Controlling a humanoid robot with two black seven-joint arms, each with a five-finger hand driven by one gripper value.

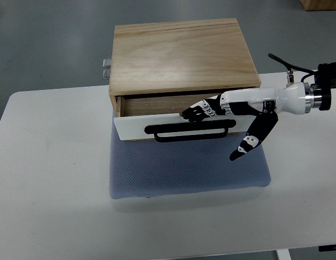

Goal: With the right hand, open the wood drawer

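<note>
Wooden box (181, 54) set toward the far edge of the white counter (49, 179), about midway between its left and right edges, resting on a blue-grey mat (184, 168) that reaches out toward the near edge. 1 drawer (136, 128) in the box's near face, pulled out a little way, with a dark gap showing between the white front panel and the box body. Front panel straight, its right end about as far out as its left. Black bar handle (189, 130) running across the panel's lower half. Small metal fitting (107, 67) sticking out from the box's far left side.

Right robot hand (222, 111) coming in from the right edge of the picture, black and white, on a white forearm with a dark cable behind the wrist. Fingers (198, 111) curled over the top edge of the drawer front, hooked into the gap just above the handle's right half, gripping the panel and not the handle. Thumb (249, 141) pointing down and out toward the near edge, hanging over the mat to the right of the handle, touching nothing that can be seen.

Left robot hand nowhere in the view.
</note>
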